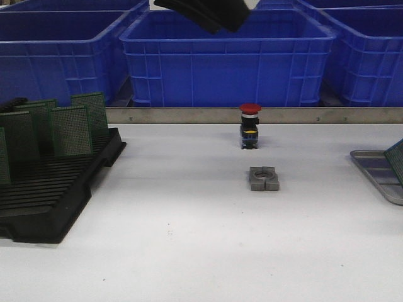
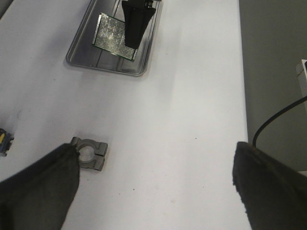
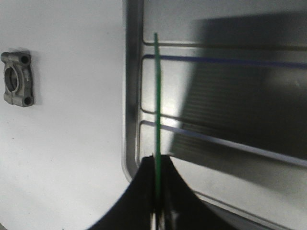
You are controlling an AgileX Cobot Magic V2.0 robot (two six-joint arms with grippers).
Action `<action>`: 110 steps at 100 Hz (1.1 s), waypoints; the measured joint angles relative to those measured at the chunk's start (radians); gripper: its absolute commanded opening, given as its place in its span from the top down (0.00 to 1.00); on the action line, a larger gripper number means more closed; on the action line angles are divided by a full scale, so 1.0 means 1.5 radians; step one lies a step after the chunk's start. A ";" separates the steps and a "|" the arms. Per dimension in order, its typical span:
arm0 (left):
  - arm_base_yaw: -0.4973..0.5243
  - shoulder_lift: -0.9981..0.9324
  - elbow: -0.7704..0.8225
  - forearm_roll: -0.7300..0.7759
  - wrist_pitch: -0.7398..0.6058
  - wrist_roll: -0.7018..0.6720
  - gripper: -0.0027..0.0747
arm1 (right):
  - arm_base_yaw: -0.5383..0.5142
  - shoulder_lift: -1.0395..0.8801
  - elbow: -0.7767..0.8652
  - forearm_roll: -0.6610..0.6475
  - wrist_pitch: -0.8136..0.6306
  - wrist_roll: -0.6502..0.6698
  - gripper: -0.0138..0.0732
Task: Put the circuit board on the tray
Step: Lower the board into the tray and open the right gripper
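Boards: one (image 2: 112, 36) pinched by right pincer (image 3: 157, 191) over tray (image 2: 79, 48); five racked.

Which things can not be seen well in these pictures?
- Front view: the tray and the circuit board are cut off by the picture edge.
- Right wrist view: the board shows only edge-on.
- Left wrist view: the right hand covers part of the board.

The tray (image 3: 201, 72) is glossy ribbed metal, the crates (image 1: 227, 63) ribbed blue plastic, the rack (image 1: 56, 195) matt black plastic
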 measured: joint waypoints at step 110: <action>0.001 0.000 0.000 0.000 0.000 0.000 0.18 | 0.000 0.012 -0.001 0.006 -0.031 0.005 0.17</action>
